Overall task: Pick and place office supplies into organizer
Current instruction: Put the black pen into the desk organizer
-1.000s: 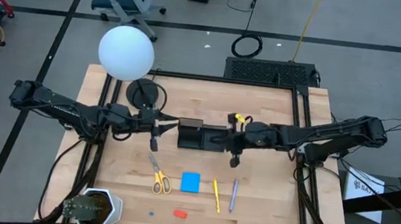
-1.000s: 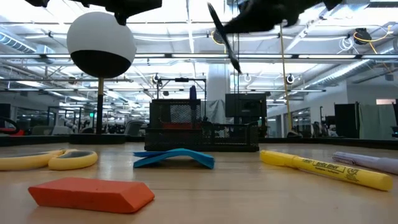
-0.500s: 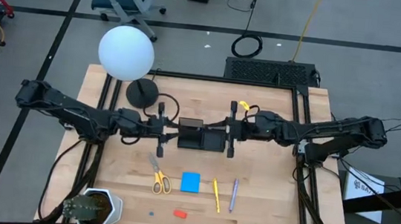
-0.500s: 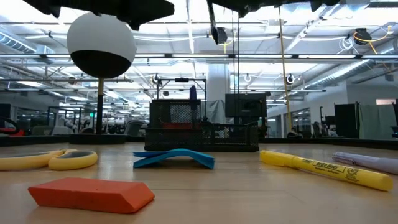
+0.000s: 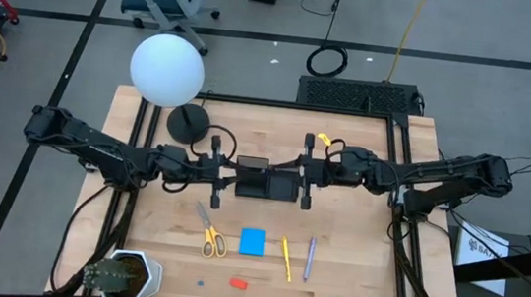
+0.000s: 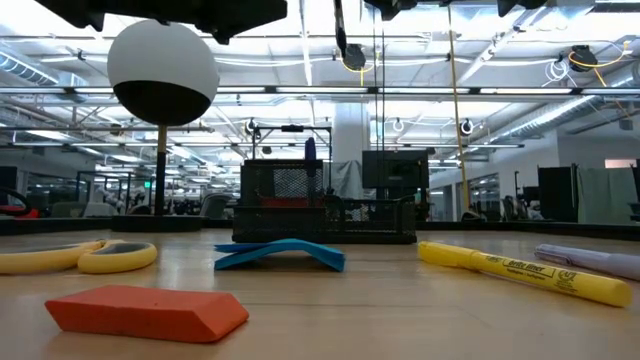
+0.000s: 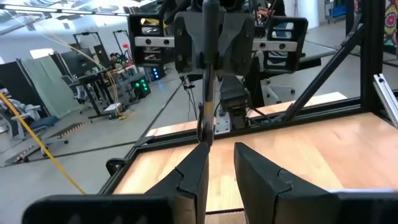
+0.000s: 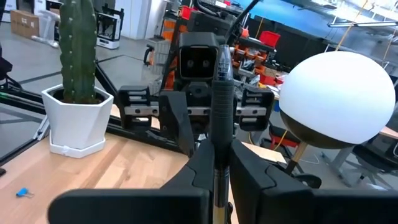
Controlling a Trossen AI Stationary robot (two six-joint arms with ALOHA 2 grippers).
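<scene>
Black pen (image 8: 221,93) pinched upright by my right gripper (image 8: 221,163).
Stiff, light, slippery; mid-barrel grip. Left gripper (image 7: 219,163) slightly spread at organizer's (image 5: 267,180) nine o'clock.

**Camera layout, four views**

High view: overhead, straight down, far off; takes in the whole table (image 5: 352,266), both arms and surrounding floor.

Low view: at tabletop height, level across the wood into the room; red eraser (image 6: 145,310) very near the lens, organizer (image 6: 325,205) farther back. Both also appear from above.

Left wrist view: close, looking along its own fingers (image 7: 193,171) toward the opposite arm.

Right wrist view: the reverse, facing the left arm, the white globe lamp (image 8: 336,99) and the cactus pot (image 8: 74,118).
</scene>
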